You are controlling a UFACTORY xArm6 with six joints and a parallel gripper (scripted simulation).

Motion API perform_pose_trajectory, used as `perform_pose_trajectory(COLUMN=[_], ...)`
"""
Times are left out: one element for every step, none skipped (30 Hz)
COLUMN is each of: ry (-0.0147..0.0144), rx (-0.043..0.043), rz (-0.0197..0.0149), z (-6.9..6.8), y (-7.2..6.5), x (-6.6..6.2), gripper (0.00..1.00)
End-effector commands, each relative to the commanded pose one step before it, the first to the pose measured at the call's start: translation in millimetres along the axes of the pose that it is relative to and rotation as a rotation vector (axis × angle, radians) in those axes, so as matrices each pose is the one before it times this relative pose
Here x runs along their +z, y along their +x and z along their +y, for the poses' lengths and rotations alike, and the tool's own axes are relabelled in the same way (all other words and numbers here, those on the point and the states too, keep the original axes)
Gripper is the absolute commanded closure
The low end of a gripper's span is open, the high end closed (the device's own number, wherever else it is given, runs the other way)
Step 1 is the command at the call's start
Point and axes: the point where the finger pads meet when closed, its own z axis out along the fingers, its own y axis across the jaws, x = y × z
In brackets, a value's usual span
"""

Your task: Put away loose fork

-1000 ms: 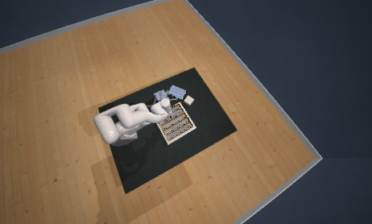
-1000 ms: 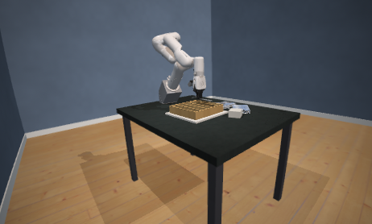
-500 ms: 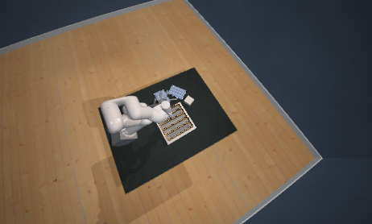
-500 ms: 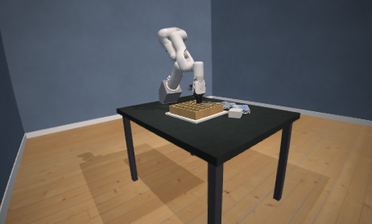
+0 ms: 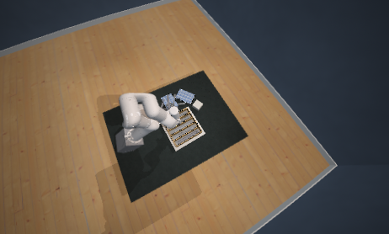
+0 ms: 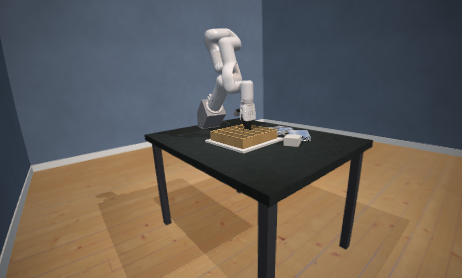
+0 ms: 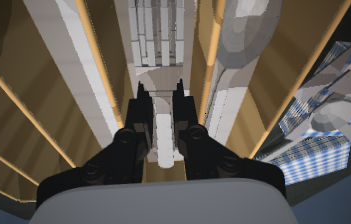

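Fork [image 7: 165, 135] sits pinched by its handle between the two black fingers of the gripper [image 7: 159, 90], tines pointing away from the wrist camera and down into the tray [image 7: 83, 55]. The gripper is closed on that handle, the pads tight against both sides of it. Straight beyond the held fork, the tines of other forks [image 7: 156, 30] show lying in the same wooden slot, lined up the same way. In the slot to the right lies a spoon [image 7: 248, 30], its bowl at the far end. Slots to the left hold long pale pieces of cutlery that I can't name from here.

From across the room, the arm [image 6: 229, 65] folds high above its base and drops the gripper [image 6: 246, 122] right down at the tray [image 6: 244, 136], near its back edge. The tray rests on a black table [image 6: 284, 165]. Just past the tray lie blue checked cloths [image 5: 184, 96] with another spoon [image 7: 336, 114] resting on them, and a small white block [image 5: 198, 104] beside them, all off the tray. From above, the arm [image 5: 146, 111] covers the tray's upper-left corner [image 5: 189, 136].
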Motion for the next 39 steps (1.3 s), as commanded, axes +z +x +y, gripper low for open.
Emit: perform_pose_trajectory(ry=[0.00541,0.00001,-0.00005,-0.00009,-0.0001,-0.0001,-0.00009,-0.00007,-0.00006,-0.00004,-0.00002,-0.00001,0.0,0.0,0.0,0.0,0.0,0.0,0.0,0.0,0.0,0.0,0.0,0.0,0.0,0.0,0.0,0.0,0.0,0.0,0.0,0.0,0.0,0.0,0.0,0.0,0.0,0.0,0.0], rx=[-0.00002,0.0,0.0,0.00001,0.00001,0.00001,0.00001,0.00001,0.00001,0.0,0.0,0.0,0.0,0.0,0.0,0.0,0.0,0.0,0.0,0.0,0.0,0.0,0.0,0.0,0.0,0.0,0.0,0.0,0.0,0.0,0.0,0.0,0.0,0.0,0.0,0.0,0.0,0.0,0.0], rz=[-0.00431,-0.00001,0.00001,0.00003,0.00003,0.00003,0.00003,0.00002,0.00002,0.00001,0.00001,0.0,0.0,0.0,0.0,0.0,0.0,0.0,0.0,0.0,0.0,0.0,0.0,0.0,0.0,0.0,0.0,0.0,0.0,0.0,0.0,0.0,0.0,0.0,0.0,0.0,0.0,0.0,0.0], z=[-0.54,-0.01,0.0,0.01,0.02,0.02,0.01,0.01,0.01,0.01,0.0,0.0,0.0,0.0,0.0,0.0,0.0,0.0,0.0,0.0,0.0,0.0,0.0,0.0,0.0,0.0,0.0,0.0,0.0,0.0,0.0,0.0,0.0,0.0,0.0,0.0,0.0,0.0,0.0], y=[-5.19,-0.01,0.0,0.01,0.01,0.01,0.01,0.01,0.01,0.01,0.0,0.0,0.0,0.0,0.0,0.0,0.0,0.0,0.0,0.0,0.0,0.0,0.0,0.0,0.0,0.0,0.0,0.0,0.0,0.0,0.0,0.0,0.0,0.0,0.0,0.0,0.0,0.0,0.0], x=[10.15,0.62,0.53,0.45,0.37,0.3,0.23,0.17,0.12,0.07,0.04,0.01,0.0,0.0,0.0,0.0,0.0,0.0,0.0,0.0,0.0,0.0,0.0,0.0,0.0,0.0,0.0,0.0,0.0,0.0,0.0,0.0,0.0,0.0,0.0,0.0,0.0,0.0,0.0], gripper=[0.97,0.97,0.97,0.97,0.97,0.97,0.97,0.97,0.97,0.97,0.97,0.97,0.97,0.97,0.97,0.97,0.97,0.97,0.97,0.97,0.97,0.97,0.97,0.97,0.97,0.97,0.97,0.97,0.97,0.97,0.97,0.97,0.97,0.97,0.97,0.76,0.76,0.76,0.76])
